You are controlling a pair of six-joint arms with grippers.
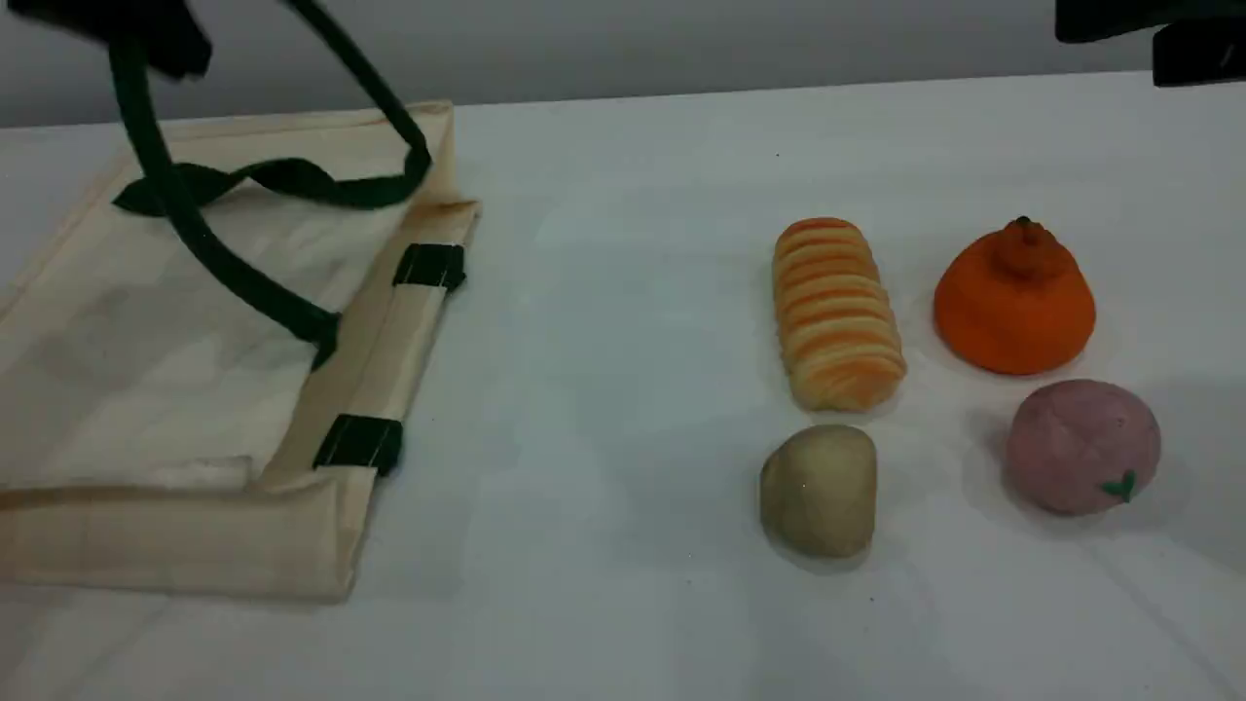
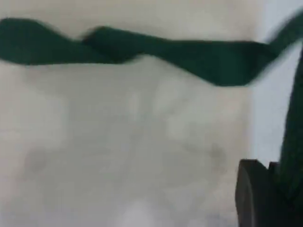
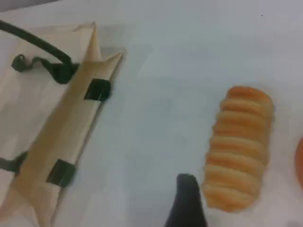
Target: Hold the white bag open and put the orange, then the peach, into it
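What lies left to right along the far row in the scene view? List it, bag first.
white bag → striped bread roll → orange

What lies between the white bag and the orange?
In the scene view, the striped bread roll, right beside the orange; toward the white bag the table is bare.

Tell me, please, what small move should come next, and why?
Probably raise the left gripper a little higher: it is shut on the green strap handle, yet the white bag lies nearly flat, its mouth hardly open for the orange.
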